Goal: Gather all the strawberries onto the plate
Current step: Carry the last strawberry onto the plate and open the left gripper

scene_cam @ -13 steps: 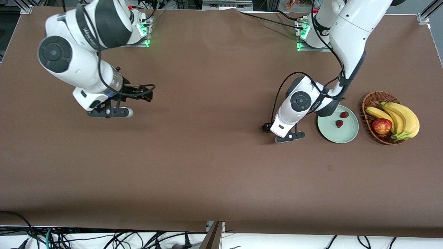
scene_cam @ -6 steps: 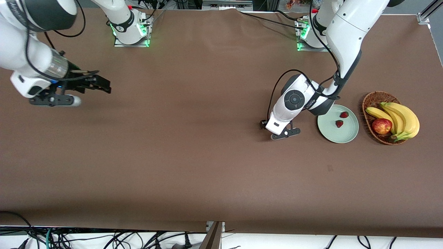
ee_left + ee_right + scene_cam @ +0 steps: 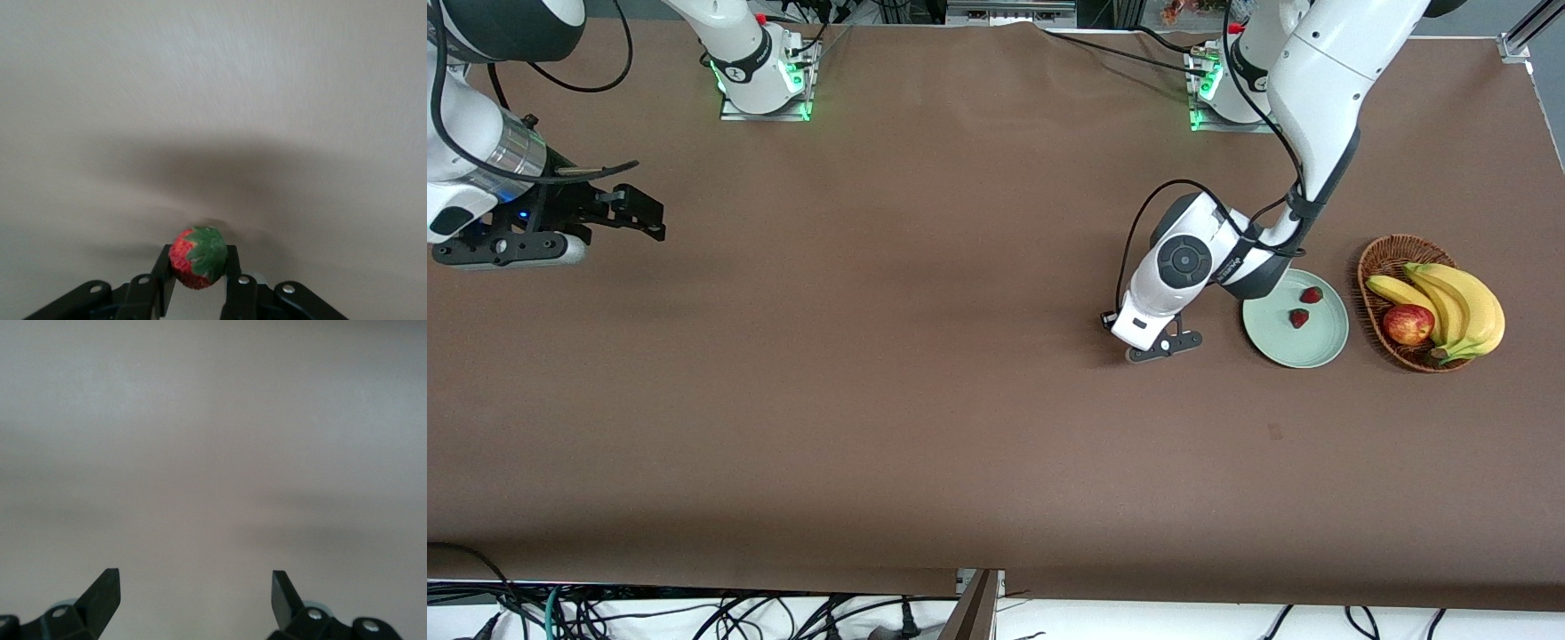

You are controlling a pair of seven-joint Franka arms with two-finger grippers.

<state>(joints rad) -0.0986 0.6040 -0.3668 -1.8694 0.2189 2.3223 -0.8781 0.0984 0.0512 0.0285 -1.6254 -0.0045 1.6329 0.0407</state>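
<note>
My left gripper [image 3: 1163, 345] hangs low over the brown table beside the pale mint-green plate [image 3: 1294, 352], on the side toward the right arm's end. In the left wrist view it [image 3: 197, 270] is shut on a strawberry [image 3: 195, 255], red with a green leafy top. That strawberry is hidden in the front view. Two more strawberries [image 3: 1311, 294] [image 3: 1299, 317] lie on the plate. My right gripper [image 3: 511, 252] is over the table at the right arm's end, open and empty [image 3: 195, 587].
A brown wicker basket [image 3: 1383, 256] stands beside the plate at the left arm's end, holding bananas [image 3: 1458, 302] and a red-yellow apple [image 3: 1408, 324]. Both arm bases stand along the table edge farthest from the front camera.
My right arm has swung outward toward its own end of the table. My left gripper has shifted only slightly beside the plate, and has just closed on the strawberry.
</note>
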